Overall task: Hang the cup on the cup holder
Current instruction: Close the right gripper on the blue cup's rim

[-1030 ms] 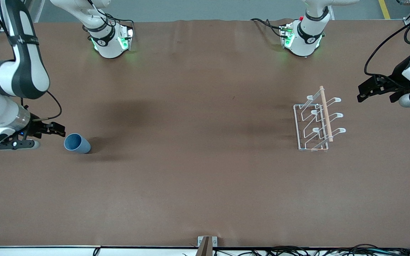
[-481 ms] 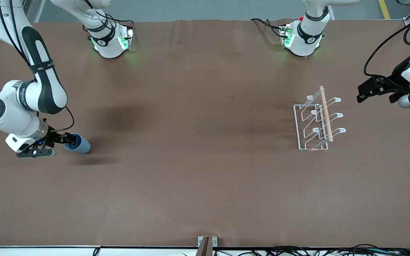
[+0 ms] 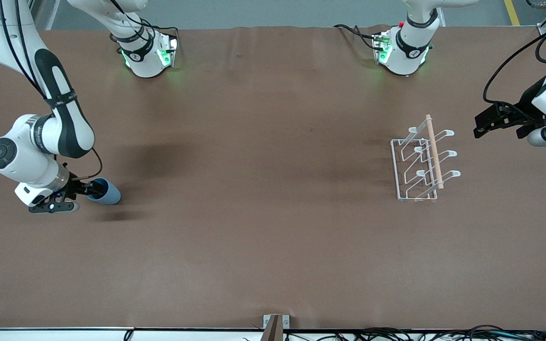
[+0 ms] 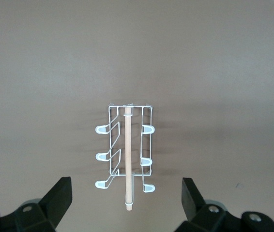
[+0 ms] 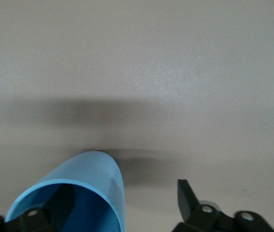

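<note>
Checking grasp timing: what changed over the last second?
The right gripper moved in on the upright cup; one finger is now inside its mouth, the other outside the wall, jaws not yet clamped. The cup has not shifted. The left gripper waits open beside the cup holder, which stayed put.

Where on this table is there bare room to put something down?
Bare brown table runs wide between the blue cup and the white rack, and nearer the camera. It is crowded only where the right gripper straddles the cup's rim; the left gripper waits beside the rack.
</note>
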